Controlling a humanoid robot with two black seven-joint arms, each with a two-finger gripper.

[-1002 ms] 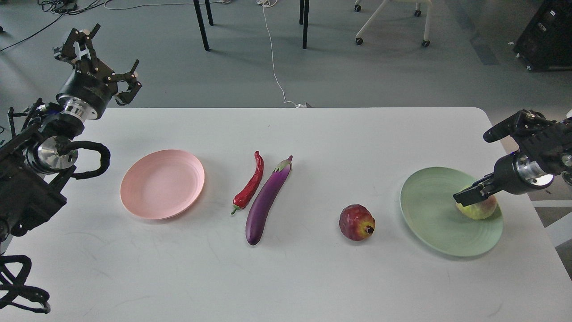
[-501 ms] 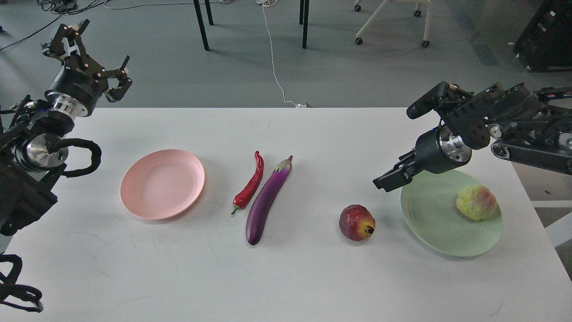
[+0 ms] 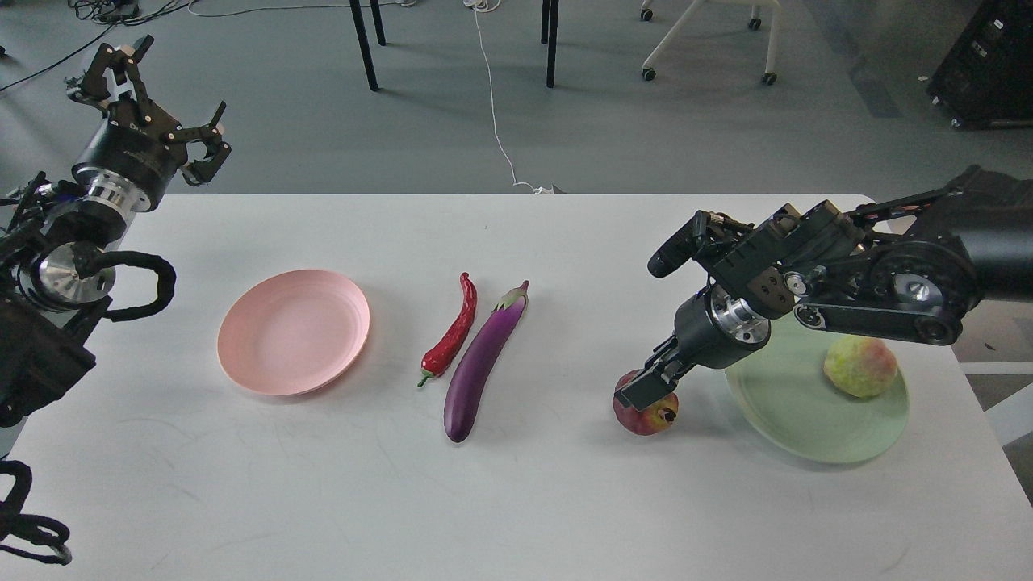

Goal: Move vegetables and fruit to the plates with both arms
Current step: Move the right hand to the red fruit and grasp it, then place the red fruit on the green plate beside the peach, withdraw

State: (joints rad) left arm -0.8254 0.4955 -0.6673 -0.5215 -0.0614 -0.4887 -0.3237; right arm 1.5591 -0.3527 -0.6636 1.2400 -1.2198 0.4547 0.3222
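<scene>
Our left gripper (image 3: 153, 97) hangs raised beyond the far left corner of the white table (image 3: 516, 500), its prongs spread wide and holding nothing. Down and to its right lies the pale pink plate (image 3: 293, 332), bare. Further right, well apart from both grippers, the red chili pepper (image 3: 452, 335) and the purple eggplant (image 3: 483, 361) lie side by side, almost touching. Our right gripper (image 3: 646, 390) reaches down over the top of the dark red fruit (image 3: 646, 413), which sits on the table; we cannot tell how far its fingers are parted or whether they grip. Just right of that gripper lies the pale green plate (image 3: 799, 420), with the yellow-green fruit (image 3: 860, 365) resting on its far right side.
</scene>
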